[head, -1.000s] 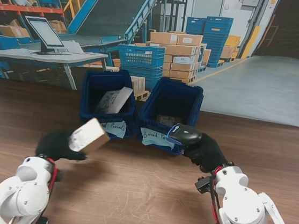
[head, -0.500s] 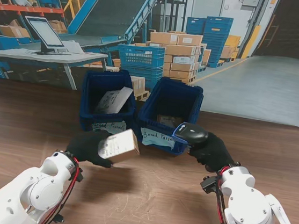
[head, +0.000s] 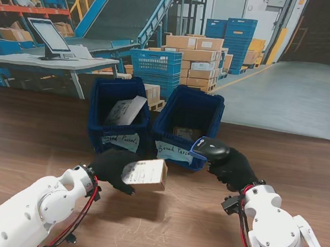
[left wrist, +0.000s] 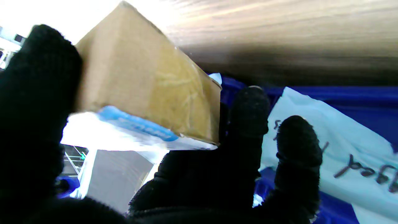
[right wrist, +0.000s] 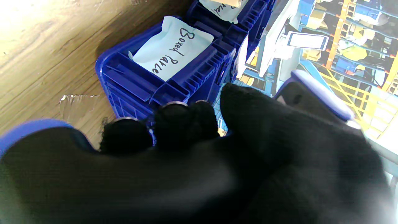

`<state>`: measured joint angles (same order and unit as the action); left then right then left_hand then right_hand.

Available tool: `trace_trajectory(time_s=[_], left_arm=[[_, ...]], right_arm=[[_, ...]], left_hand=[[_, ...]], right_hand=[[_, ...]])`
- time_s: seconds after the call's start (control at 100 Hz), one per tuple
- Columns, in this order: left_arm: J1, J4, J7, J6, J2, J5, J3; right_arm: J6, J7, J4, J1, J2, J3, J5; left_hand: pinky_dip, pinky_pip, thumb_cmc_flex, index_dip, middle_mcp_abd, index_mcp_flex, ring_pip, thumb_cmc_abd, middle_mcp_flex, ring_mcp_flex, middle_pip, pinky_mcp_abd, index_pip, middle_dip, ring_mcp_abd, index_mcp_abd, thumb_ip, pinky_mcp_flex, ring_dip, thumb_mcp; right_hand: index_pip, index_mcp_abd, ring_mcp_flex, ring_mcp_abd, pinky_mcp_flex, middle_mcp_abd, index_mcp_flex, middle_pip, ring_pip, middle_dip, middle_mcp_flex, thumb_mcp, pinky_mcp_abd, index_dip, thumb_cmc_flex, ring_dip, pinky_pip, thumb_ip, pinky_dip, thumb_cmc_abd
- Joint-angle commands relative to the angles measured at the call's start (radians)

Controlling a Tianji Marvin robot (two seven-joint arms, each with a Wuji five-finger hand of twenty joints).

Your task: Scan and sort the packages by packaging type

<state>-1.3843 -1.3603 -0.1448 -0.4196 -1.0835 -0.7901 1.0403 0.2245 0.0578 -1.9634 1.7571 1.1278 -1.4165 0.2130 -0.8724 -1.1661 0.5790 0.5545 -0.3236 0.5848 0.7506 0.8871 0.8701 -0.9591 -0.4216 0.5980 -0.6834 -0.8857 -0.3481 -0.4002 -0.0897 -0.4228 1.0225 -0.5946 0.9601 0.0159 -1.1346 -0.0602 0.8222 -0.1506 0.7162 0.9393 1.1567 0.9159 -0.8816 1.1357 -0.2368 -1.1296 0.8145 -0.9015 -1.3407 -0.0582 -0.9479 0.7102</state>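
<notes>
My left hand (head: 114, 168) in its black glove is shut on a small cardboard box (head: 145, 174) with a white label, held above the table in front of the two bins. The left wrist view shows the box (left wrist: 146, 84) clamped between thumb and fingers (left wrist: 250, 115). My right hand (head: 234, 167) is shut on a black barcode scanner (head: 209, 147) with blue trim, its head turned toward the box. Two blue bins stand farther from me: the left bin (head: 119, 109) holds a white soft parcel (head: 126, 109), the right bin (head: 189, 121) is labelled "Boxed Parcel" (right wrist: 172, 48).
The brown wooden table (head: 159, 224) spreads around both arms. Beyond its far edge are a grey desk with a monitor (head: 48, 36), stacked cardboard boxes (head: 196, 58) and blue crates (head: 156, 66).
My left hand has carried the box to the right and nearer the scanner, ending in front of the gap between the bins. The right hand with the scanner shifted slightly right, then held still.
</notes>
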Motion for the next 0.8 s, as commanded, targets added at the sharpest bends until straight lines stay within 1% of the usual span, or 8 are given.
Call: trace_trajectory(time_s=[0.0, 0.07, 0.19, 0.29, 0.39, 0.51, 0.65, 0.79], left_arm=[[0.023, 0.016, 0.021, 0.003, -0.003, -0.004, -0.018], [0.054, 0.056, 0.009, -0.022, -0.001, -0.022, -0.048], [0.093, 0.104, 0.026, -0.069, 0.003, -0.019, -0.088], [0.118, 0.134, 0.018, -0.081, 0.006, -0.038, -0.119], [0.142, 0.165, 0.012, -0.095, 0.003, -0.027, -0.151], [0.173, 0.194, -0.002, -0.097, 0.002, -0.04, -0.199], [0.202, 0.231, -0.006, -0.101, -0.001, -0.029, -0.247], [0.216, 0.239, 0.001, -0.091, -0.004, -0.017, -0.271]], right_arm=[[-0.003, 0.02, -0.004, 0.007, 0.003, -0.002, -0.001], [-0.003, 0.025, -0.002, 0.008, 0.002, -0.005, -0.001], [-0.003, 0.03, -0.001, 0.008, 0.001, -0.01, -0.002], [-0.001, 0.033, -0.002, 0.008, 0.0, -0.013, -0.001], [-0.002, 0.038, -0.002, 0.009, -0.001, -0.015, 0.001], [-0.004, 0.04, -0.003, 0.012, -0.002, -0.018, 0.001], [-0.004, 0.042, -0.001, 0.016, -0.002, -0.024, -0.002], [-0.005, 0.046, 0.001, 0.02, -0.002, -0.03, -0.003]], left_hand=[[0.003, -0.005, 0.456, 0.042, 0.175, 0.11, -0.027, -0.217, 0.098, 0.01, -0.113, 0.006, -0.351, -0.045, 0.029, 0.308, 0.072, 0.011, 0.001, -0.21], [0.004, -0.003, 0.454, 0.04, 0.178, 0.109, -0.03, -0.217, 0.098, 0.01, -0.114, 0.006, -0.352, -0.045, 0.03, 0.313, 0.072, 0.012, 0.002, -0.212], [0.008, 0.005, 0.452, 0.037, 0.183, 0.106, -0.04, -0.221, 0.095, 0.017, -0.113, 0.001, -0.355, -0.045, 0.031, 0.315, 0.069, 0.02, 0.0, -0.212], [0.014, 0.013, 0.452, 0.034, 0.185, 0.104, -0.049, -0.225, 0.093, 0.021, -0.113, -0.005, -0.356, -0.044, 0.033, 0.318, 0.068, 0.026, -0.001, -0.212], [0.019, 0.021, 0.453, 0.032, 0.184, 0.105, -0.054, -0.225, 0.093, 0.023, -0.113, -0.005, -0.357, -0.045, 0.03, 0.317, 0.068, 0.033, -0.001, -0.212], [0.026, 0.034, 0.451, 0.029, 0.188, 0.1, -0.064, -0.234, 0.089, 0.034, -0.113, -0.009, -0.356, -0.046, 0.03, 0.32, 0.068, 0.049, -0.003, -0.209], [0.034, 0.048, 0.453, 0.025, 0.187, 0.099, -0.077, -0.241, 0.086, 0.044, -0.111, -0.008, -0.352, -0.047, 0.027, 0.317, 0.069, 0.061, -0.009, -0.203], [0.039, 0.055, 0.452, 0.018, 0.184, 0.097, -0.086, -0.251, 0.083, 0.053, -0.106, -0.009, -0.343, -0.046, 0.026, 0.314, 0.066, 0.07, -0.016, -0.189]], right_hand=[[0.0, 0.062, -0.025, -0.001, 0.013, -0.023, 0.041, -0.009, 0.029, 0.008, -0.008, 0.121, -0.004, -0.001, 0.096, -0.019, -0.064, 0.022, -0.024, -0.068], [0.0, 0.062, -0.026, -0.003, 0.013, -0.023, 0.041, -0.009, 0.03, 0.009, -0.009, 0.121, -0.003, -0.001, 0.096, -0.019, -0.064, 0.022, -0.024, -0.067], [0.0, 0.061, -0.026, -0.003, 0.013, -0.021, 0.041, -0.009, 0.03, 0.009, -0.009, 0.121, -0.002, -0.002, 0.095, -0.019, -0.064, 0.022, -0.024, -0.068], [0.0, 0.061, -0.026, -0.002, 0.013, -0.023, 0.041, -0.009, 0.03, 0.009, -0.009, 0.121, -0.002, -0.002, 0.096, -0.019, -0.064, 0.022, -0.024, -0.067], [0.0, 0.062, -0.026, -0.001, 0.012, -0.023, 0.041, -0.009, 0.03, 0.009, -0.009, 0.121, -0.001, -0.002, 0.095, -0.019, -0.063, 0.022, -0.024, -0.067], [0.0, 0.062, -0.026, -0.001, 0.012, -0.022, 0.04, -0.009, 0.03, 0.009, -0.009, 0.121, -0.001, -0.002, 0.095, -0.019, -0.064, 0.022, -0.024, -0.068], [0.0, 0.061, -0.026, -0.002, 0.012, -0.023, 0.041, -0.009, 0.03, 0.009, -0.008, 0.121, -0.002, -0.002, 0.095, -0.019, -0.064, 0.022, -0.024, -0.067], [0.0, 0.063, -0.025, -0.002, 0.012, -0.023, 0.04, -0.009, 0.03, 0.009, -0.009, 0.122, -0.003, -0.002, 0.095, -0.019, -0.064, 0.022, -0.024, -0.068]])
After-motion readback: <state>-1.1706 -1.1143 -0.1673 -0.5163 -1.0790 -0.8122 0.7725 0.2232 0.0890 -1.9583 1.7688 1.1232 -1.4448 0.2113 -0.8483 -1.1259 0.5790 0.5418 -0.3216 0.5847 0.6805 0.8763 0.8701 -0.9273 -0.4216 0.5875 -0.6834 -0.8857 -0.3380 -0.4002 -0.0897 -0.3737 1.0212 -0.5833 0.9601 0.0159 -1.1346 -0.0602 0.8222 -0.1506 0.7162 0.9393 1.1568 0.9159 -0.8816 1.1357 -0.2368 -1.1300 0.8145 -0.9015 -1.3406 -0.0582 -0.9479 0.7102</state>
